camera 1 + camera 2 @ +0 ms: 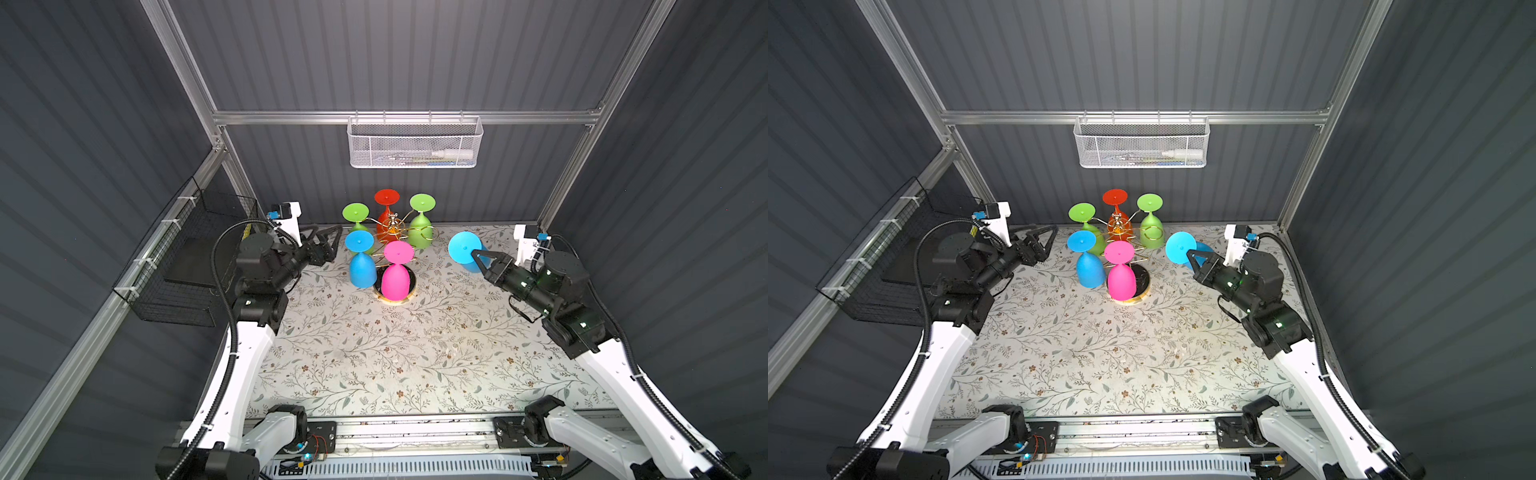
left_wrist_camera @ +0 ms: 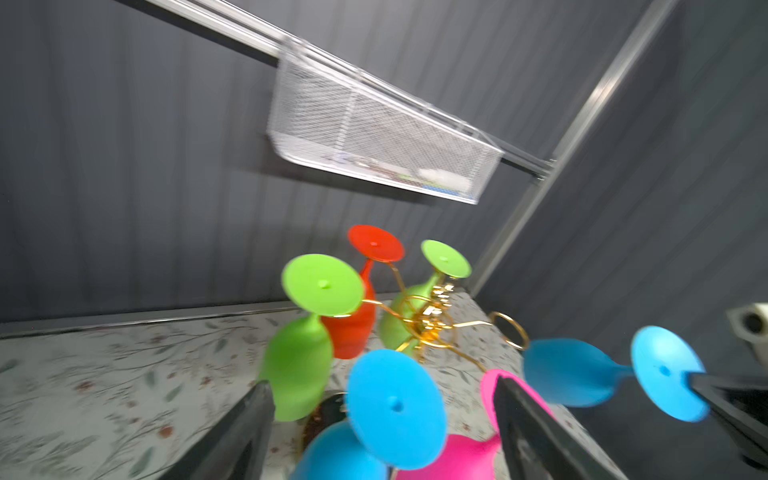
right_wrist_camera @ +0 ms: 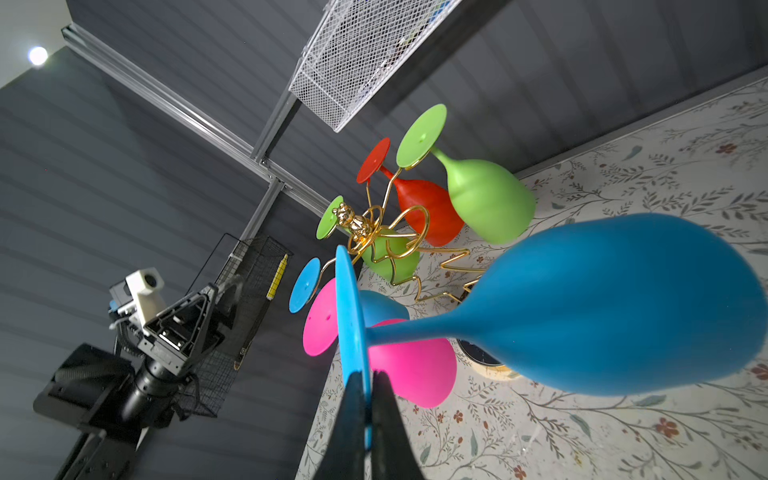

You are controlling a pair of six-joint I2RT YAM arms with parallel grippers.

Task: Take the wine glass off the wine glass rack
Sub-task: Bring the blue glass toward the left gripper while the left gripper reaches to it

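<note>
The table, covered in a pale cloth printed with leafy sprigs and small brown flowers (image 1: 374, 365), carries 1 gold wire wine glass rack (image 1: 392, 227), standing on its round black gold-rimmed base (image 1: 411, 279) near the back edge.

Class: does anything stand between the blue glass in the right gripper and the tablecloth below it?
Nothing visible does. The blue glass, pinched by its foot in the right gripper, hangs clear of the rack; only tablecloth shows beneath.
</note>
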